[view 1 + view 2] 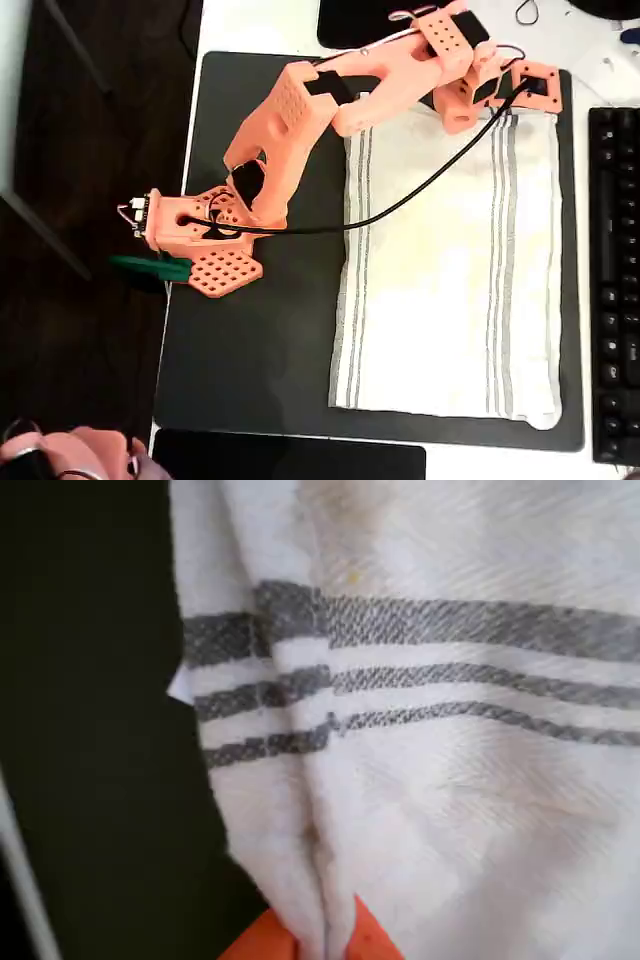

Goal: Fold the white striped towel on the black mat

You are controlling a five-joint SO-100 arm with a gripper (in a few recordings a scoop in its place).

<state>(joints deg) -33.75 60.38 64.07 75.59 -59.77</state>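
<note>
Hand [528, 90] sits at the towel's [450, 270] upper-right corner in the overhead view, and in the wrist view the orange fingertips [365, 935] pinch a ridge of cloth at bottom centre, so I read it as clamped on the towel. Towel lies mostly flat on the right half of the black mat [260, 380], stripes running top to bottom.

Risks as I see them:
- Pinch looks thin, just a fold of fabric. If I drag fast, the corner could slip out and the fold collapses.
- Only one corner is held, so the towel may skew or bunch rather than fold square.
- Black cable [420, 190] hangs across the towel and could snag or drag the cloth.

Around: keyboard [615, 280] just beside the mat's right edge, and a green item [150, 266] by the arm base at left. Neither blocks a fold toward the frame's bottom on the black mat.
</note>
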